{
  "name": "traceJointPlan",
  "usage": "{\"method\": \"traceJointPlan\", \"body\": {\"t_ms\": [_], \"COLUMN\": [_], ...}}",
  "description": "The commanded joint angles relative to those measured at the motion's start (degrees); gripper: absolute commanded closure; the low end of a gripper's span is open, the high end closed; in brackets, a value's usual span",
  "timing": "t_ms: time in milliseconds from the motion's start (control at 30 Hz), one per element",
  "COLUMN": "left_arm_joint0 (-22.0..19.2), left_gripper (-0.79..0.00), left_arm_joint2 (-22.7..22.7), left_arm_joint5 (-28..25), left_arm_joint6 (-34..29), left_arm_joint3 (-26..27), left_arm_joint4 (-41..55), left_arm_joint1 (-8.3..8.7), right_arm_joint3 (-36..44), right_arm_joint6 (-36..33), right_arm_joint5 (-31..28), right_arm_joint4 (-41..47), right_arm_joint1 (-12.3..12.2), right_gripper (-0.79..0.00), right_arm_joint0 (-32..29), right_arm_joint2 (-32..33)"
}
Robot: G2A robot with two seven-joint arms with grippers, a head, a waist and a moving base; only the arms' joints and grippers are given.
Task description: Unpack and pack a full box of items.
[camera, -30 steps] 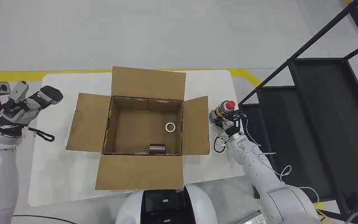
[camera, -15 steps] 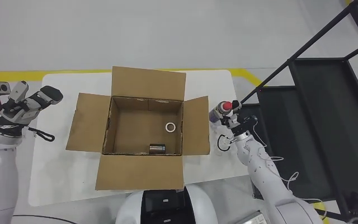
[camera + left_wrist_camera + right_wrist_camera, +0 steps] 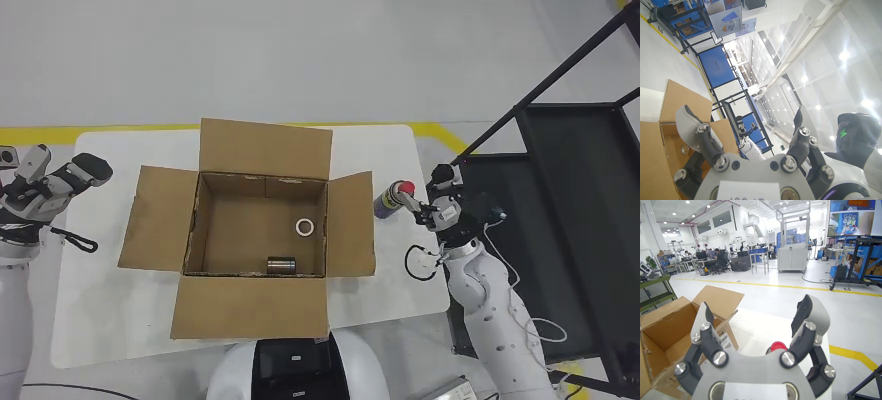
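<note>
While the right pincer (image 3: 755,306) gapes wide beside the red-capped can (image 3: 392,198), the left pincer (image 3: 742,112) spreads empty

Open box, with free room inside it from above

The box (image 3: 255,225) gapes upward; only a tape roll (image 3: 305,227) and a small can (image 3: 280,264) sit inside it. Its spread flaps (image 3: 155,218) cover much of the worktop (image 3: 400,150), and a red-capped can (image 3: 393,197) stands just beside the right flap.

- Bright, even light covers the white table (image 3: 375,150); the box (image 3: 265,150) is softly shaded inside.
- Ceiling lamps (image 3: 845,55) flare with glare in the left wrist view.
- Both wrist views bow at their edges.
</note>
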State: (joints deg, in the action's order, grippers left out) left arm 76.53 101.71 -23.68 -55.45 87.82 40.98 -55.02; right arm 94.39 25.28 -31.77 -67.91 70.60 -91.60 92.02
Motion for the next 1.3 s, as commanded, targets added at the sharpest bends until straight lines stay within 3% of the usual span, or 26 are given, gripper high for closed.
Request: {"method": "traceJointPlan", "body": {"t_ms": [0,267,500,1267], "left_arm_joint0": [0.0,0.0,0.0,0.0], "left_gripper": [-0.785,-0.785,-0.785,-0.785], "left_arm_joint2": [0.0,0.0,0.0,0.0], "left_arm_joint5": [0.0,0.0,0.0,0.0], "left_arm_joint6": [0.0,0.0,0.0,0.0], "left_arm_joint3": [0.0,0.0,0.0,0.0], "left_arm_joint4": [0.0,0.0,0.0,0.0], "left_arm_joint1": [0.0,0.0,0.0,0.0], "right_arm_joint3": [5.5,21.0,21.2,21.2], "right_arm_joint6": [-9.1,-35.4,-51.7,-51.7], "right_arm_joint5": [-1.4,-6.9,-8.2,-8.2], "right_arm_joint4": [-0.5,-1.2,1.9,1.9], "right_arm_joint1": [-0.4,-1.4,-1.3,-1.3], "right_gripper": [-0.785,-0.785,-0.785,-0.785], "right_arm_joint0": [-1.1,0.8,9.4,9.4], "right_arm_joint2": [0.2,-3.2,-13.4,-13.4]}}
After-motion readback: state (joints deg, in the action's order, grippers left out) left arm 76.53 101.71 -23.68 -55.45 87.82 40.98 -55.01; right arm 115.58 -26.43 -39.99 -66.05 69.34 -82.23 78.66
